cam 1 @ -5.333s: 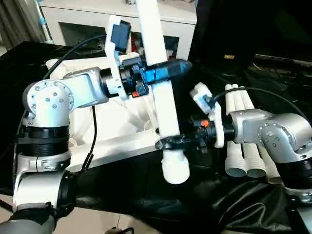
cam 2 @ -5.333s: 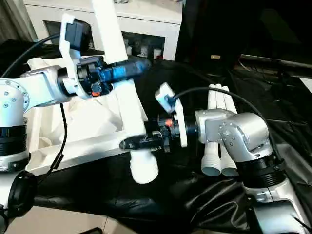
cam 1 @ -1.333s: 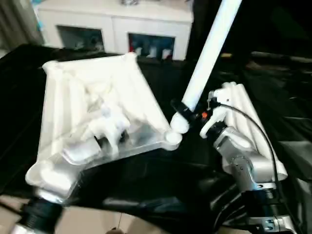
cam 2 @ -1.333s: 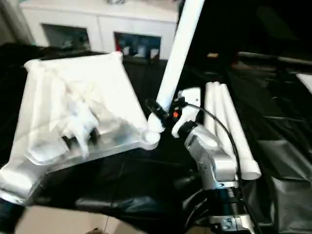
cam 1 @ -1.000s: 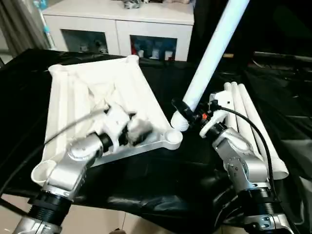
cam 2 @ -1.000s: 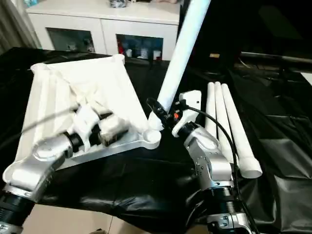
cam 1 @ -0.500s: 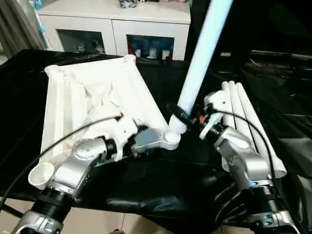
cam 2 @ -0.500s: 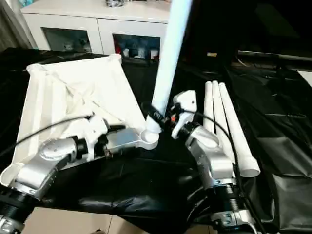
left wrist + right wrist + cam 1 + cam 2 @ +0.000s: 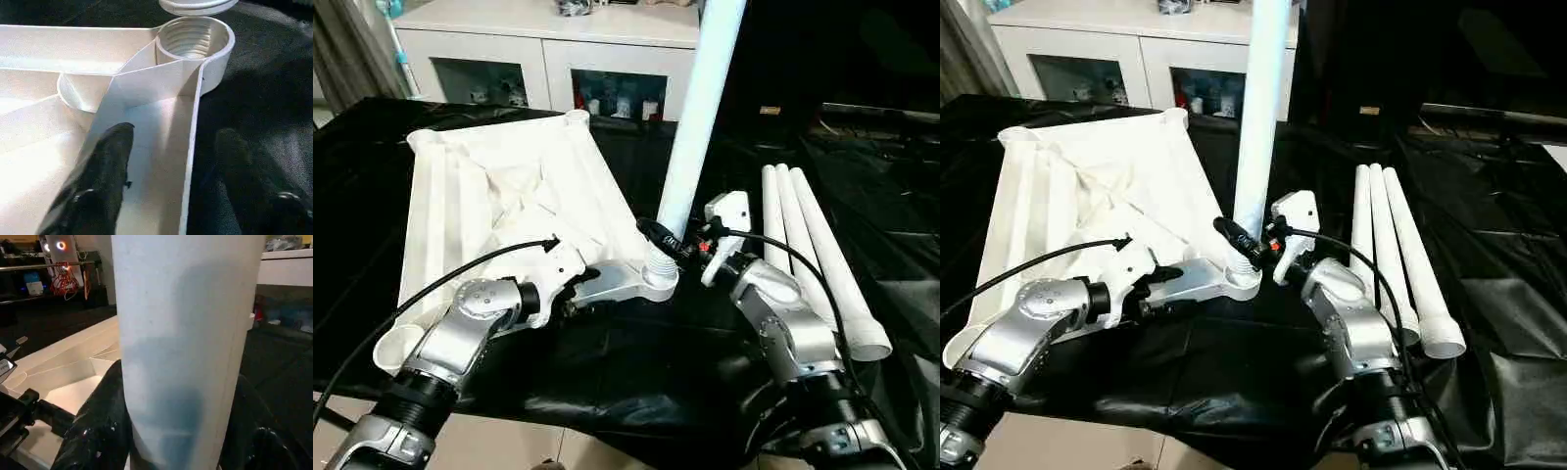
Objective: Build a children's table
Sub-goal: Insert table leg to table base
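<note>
The white tabletop [image 9: 499,206] lies upside down on the black cloth, its near right corner socket [image 9: 658,284] facing up. My right gripper [image 9: 1239,240] is shut on a white leg [image 9: 700,117] near its lower end and holds it almost upright. The leg's threaded end [image 9: 198,5] hangs just above the socket [image 9: 193,36]. My left gripper [image 9: 582,292] is open and straddles the tabletop's near rim [image 9: 193,127] beside that corner. One finger [image 9: 105,166] is inside the rim, the other outside over the cloth. Three more legs [image 9: 813,255] lie side by side on the right.
A white cabinet [image 9: 548,59] with glass doors stands behind the table. Black cloth [image 9: 636,382] covers the work surface down to its near edge. A black cable [image 9: 440,279] loops from my left arm across the tabletop's near side.
The right gripper has tipped the leg from a slant to nearly upright and brought its end over the corner socket. My left gripper has reached the near rim, and its fingers have opened wider.
</note>
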Motion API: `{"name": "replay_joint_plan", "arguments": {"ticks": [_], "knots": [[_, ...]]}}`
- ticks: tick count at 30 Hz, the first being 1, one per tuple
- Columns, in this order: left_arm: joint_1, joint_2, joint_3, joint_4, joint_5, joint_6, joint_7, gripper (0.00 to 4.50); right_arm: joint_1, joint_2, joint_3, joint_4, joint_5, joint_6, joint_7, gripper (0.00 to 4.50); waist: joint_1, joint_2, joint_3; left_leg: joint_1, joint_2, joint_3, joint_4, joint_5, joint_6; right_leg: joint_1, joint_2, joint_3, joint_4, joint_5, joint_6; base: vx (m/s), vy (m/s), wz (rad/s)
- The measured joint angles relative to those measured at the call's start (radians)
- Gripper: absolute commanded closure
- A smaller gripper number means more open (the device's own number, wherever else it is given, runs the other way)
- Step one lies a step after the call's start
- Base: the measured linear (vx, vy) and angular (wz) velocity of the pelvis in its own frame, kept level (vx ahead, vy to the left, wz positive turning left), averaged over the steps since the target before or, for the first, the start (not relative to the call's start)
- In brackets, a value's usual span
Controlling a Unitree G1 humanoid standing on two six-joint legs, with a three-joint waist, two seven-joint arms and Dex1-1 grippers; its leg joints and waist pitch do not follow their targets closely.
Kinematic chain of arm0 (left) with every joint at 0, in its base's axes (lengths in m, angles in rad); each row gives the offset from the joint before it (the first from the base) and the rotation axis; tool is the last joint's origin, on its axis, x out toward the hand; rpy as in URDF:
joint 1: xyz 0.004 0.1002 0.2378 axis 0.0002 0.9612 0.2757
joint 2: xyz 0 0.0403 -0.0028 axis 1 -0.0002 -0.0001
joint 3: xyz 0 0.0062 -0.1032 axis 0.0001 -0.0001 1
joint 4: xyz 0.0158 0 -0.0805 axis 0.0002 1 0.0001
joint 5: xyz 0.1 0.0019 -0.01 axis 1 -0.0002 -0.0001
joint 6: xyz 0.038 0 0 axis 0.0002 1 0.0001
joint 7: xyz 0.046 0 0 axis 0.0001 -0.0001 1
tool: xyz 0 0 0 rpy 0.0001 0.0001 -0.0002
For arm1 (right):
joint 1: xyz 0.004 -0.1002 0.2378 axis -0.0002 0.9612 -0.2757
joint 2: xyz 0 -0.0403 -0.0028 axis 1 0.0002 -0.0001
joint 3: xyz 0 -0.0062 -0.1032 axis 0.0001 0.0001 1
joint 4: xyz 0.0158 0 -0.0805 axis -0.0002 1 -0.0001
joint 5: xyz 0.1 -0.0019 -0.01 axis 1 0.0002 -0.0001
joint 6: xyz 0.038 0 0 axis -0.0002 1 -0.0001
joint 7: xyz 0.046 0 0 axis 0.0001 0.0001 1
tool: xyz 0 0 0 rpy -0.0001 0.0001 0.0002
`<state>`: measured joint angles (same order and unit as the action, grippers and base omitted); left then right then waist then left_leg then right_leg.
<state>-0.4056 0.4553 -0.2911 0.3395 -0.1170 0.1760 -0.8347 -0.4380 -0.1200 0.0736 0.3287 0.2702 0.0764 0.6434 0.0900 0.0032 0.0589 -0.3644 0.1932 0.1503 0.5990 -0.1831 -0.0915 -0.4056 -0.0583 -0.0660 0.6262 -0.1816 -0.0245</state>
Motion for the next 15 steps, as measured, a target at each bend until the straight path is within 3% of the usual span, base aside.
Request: {"name": "replay_joint_plan", "arguments": {"ticks": [7,10,11,15], "knots": [[-0.027,0.006,0.003,0.034,-0.006,0.017,-0.04,2.36,-0.025,0.0,0.0,0.045,-0.006,-0.007,0.009,2.62,0.0,0.0,0.0,0.0,0.0,-0.001,0.0,0.0,0.0,0.0,0.0,0.0,0.0,-0.001,0.001,0.0,0.0,0.0],[-0.038,0.007,0.003,0.043,-0.006,0.029,-0.068,2.44,-0.029,-0.001,-0.003,0.045,-0.006,-0.012,0.009,2.62,0.0,0.0,0.0,0.0,0.0,-0.001,0.0,0.0,0.0,0.0,0.0,0.0,0.0,0.0,0.001,0.0,0.0,0.0],[-0.041,0.007,0.003,0.046,-0.007,0.035,-0.078,2.7,-0.029,0.0,-0.003,0.045,-0.006,-0.012,0.009,2.62,0.0,0.0,0.0,0.0,0.0,-0.001,0.0,0.0,0.0,0.0,0.0,0.0,0.0,0.0,0.0,0.0,0.0,0.0],[-0.067,0.007,-0.01,0.061,-0.001,0.063,-0.11,2.85,-0.029,-0.001,-0.004,0.045,-0.006,-0.012,0.009,2.62,0.0,0.0,0.0,0.0,0.0,-0.001,0.0,0.0,0.0,0.0,0.0,0.0,0.0,0.001,-0.001,0.0,0.0,0.0]]}}
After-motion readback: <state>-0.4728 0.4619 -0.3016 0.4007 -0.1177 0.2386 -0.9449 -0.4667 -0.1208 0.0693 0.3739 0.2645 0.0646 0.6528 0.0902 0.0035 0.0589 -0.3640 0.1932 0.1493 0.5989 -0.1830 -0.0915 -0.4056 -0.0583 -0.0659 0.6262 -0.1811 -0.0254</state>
